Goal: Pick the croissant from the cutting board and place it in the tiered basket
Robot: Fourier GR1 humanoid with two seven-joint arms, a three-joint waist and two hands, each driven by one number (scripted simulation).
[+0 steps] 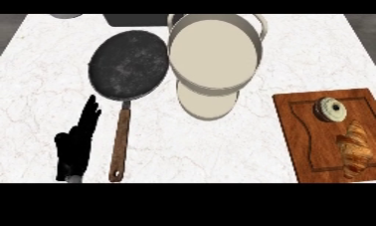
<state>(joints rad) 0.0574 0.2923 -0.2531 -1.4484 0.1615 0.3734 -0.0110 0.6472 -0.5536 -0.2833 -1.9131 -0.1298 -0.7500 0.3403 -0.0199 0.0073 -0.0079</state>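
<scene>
1. The croissant (354, 149) lies on the cutting board (301, 135) at the right edge of the counter (44, 95), toward the board's near right corner, untouched.
2. Just beyond it on the same board sits a small round pastry with pale frosting and a dark berry on top, a cupcake (329, 109); the two are close, so a grasp on the croissant probably ought to come from the near side to avoid nudging it.
3. The tiered basket (213, 53) stands near the counter's middle, well apart from the board; seen from above, its wide cream upper tier overlaps a smaller lower one.
4. A dark frying pan (129, 68) lies just left of the basket, its wooden handle pointing toward the robot.
5. The left hand (77, 145) rests beside that handle with its fingers straight and held together, holding nothing; it looks parked, not working.
6. The right hand appears nowhere in the head view, so its fingers cannot be judged.
7. The task appears not yet begun; since the board lies on the right, the right hand is the likelier one for the pick.
</scene>
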